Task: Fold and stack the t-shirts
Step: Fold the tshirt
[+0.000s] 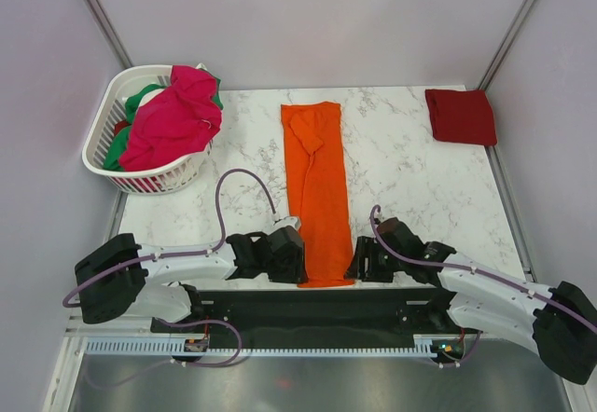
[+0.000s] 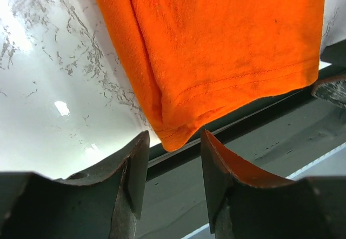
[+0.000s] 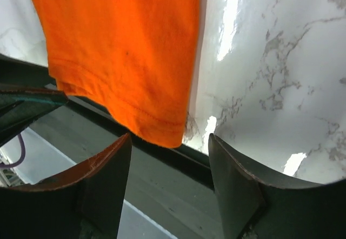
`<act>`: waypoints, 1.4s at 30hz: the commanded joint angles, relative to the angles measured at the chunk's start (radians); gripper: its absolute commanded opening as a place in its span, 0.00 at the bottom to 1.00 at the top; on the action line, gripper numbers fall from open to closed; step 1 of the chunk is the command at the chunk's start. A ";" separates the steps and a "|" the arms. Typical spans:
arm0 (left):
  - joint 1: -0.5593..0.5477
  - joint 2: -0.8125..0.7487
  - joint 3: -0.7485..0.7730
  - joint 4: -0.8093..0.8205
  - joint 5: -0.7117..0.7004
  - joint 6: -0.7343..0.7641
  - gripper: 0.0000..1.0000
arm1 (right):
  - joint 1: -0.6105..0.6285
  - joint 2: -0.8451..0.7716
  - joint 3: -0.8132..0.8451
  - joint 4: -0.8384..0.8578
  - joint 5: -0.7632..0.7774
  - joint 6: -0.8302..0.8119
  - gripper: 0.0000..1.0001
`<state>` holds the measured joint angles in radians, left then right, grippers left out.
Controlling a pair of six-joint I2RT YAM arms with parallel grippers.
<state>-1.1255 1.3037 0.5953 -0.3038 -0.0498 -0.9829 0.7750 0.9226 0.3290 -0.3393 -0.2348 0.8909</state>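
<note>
Left jaws and right jaws stood apart, clamping nothing — each at a near hem corner of the orange t-shirt [image 1: 317, 188], a long strip on the worktop [image 1: 401, 170]. Far right lay the dark red t-shirt [image 1: 461, 116] — far left, the pink t-shirt [image 1: 173, 118] in the basket [image 1: 104, 118].

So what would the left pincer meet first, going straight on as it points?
The orange t-shirt's near corner, just ahead of the left pincer's open jaws, though depth is unclear.
</note>
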 commanded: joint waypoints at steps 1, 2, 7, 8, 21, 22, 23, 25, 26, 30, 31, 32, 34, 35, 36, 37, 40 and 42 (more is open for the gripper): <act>-0.013 -0.007 -0.005 0.029 -0.025 -0.046 0.50 | 0.003 0.044 -0.016 0.097 0.035 0.013 0.66; -0.013 -0.011 -0.006 0.029 -0.027 -0.048 0.49 | 0.004 0.057 -0.019 0.121 0.034 0.011 0.66; -0.014 -0.012 -0.012 0.031 -0.030 -0.046 0.47 | 0.004 0.114 -0.012 0.157 0.071 -0.006 0.62; -0.014 -0.012 -0.017 0.031 -0.032 -0.048 0.46 | 0.004 0.120 -0.011 0.158 0.074 -0.007 0.61; -0.017 -0.004 -0.042 0.032 -0.054 -0.069 0.24 | 0.004 0.105 -0.022 0.143 0.084 -0.009 0.00; -0.017 -0.003 -0.040 0.031 -0.058 -0.069 0.17 | 0.004 0.108 -0.021 0.143 0.083 -0.010 0.00; -0.019 -0.001 -0.038 0.031 -0.067 -0.069 0.12 | 0.004 0.108 -0.018 0.140 0.078 -0.013 0.00; -0.019 -0.014 -0.045 0.029 -0.073 -0.071 0.02 | 0.004 0.104 -0.019 0.128 0.078 -0.017 0.00; -0.019 -0.021 -0.048 0.029 -0.079 -0.074 0.02 | 0.004 0.090 -0.021 0.123 0.077 -0.017 0.00; -0.017 -0.070 -0.074 0.026 -0.090 -0.092 0.02 | 0.004 0.042 -0.025 0.083 0.097 -0.018 0.00; -0.017 -0.078 -0.078 0.026 -0.090 -0.103 0.02 | 0.004 0.035 -0.025 0.079 0.097 -0.015 0.00; -0.017 -0.086 -0.087 0.025 -0.084 -0.108 0.02 | 0.004 0.025 -0.030 0.076 0.095 -0.014 0.00; -0.017 -0.101 -0.095 0.023 -0.079 -0.123 0.02 | 0.003 0.021 -0.033 0.074 0.091 -0.013 0.00; -0.017 -0.104 -0.101 0.025 -0.078 -0.128 0.02 | 0.004 0.021 -0.033 0.071 0.089 -0.013 0.00; -0.017 -0.109 -0.104 0.023 -0.078 -0.134 0.02 | 0.004 0.021 -0.033 0.071 0.086 -0.013 0.00; -0.017 -0.107 -0.104 0.023 -0.078 -0.134 0.02 | 0.004 0.022 -0.033 0.069 0.083 -0.015 0.00; -0.017 -0.122 -0.103 0.015 -0.068 -0.138 0.02 | 0.003 0.015 -0.030 0.066 0.074 -0.017 0.00; -0.019 -0.141 -0.088 -0.007 -0.059 -0.145 0.02 | 0.004 0.012 -0.016 0.057 0.060 -0.018 0.00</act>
<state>-1.1351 1.2053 0.5007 -0.2920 -0.0944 -1.0771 0.7761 0.9493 0.3016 -0.2550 -0.1642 0.8856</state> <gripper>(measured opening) 0.033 0.011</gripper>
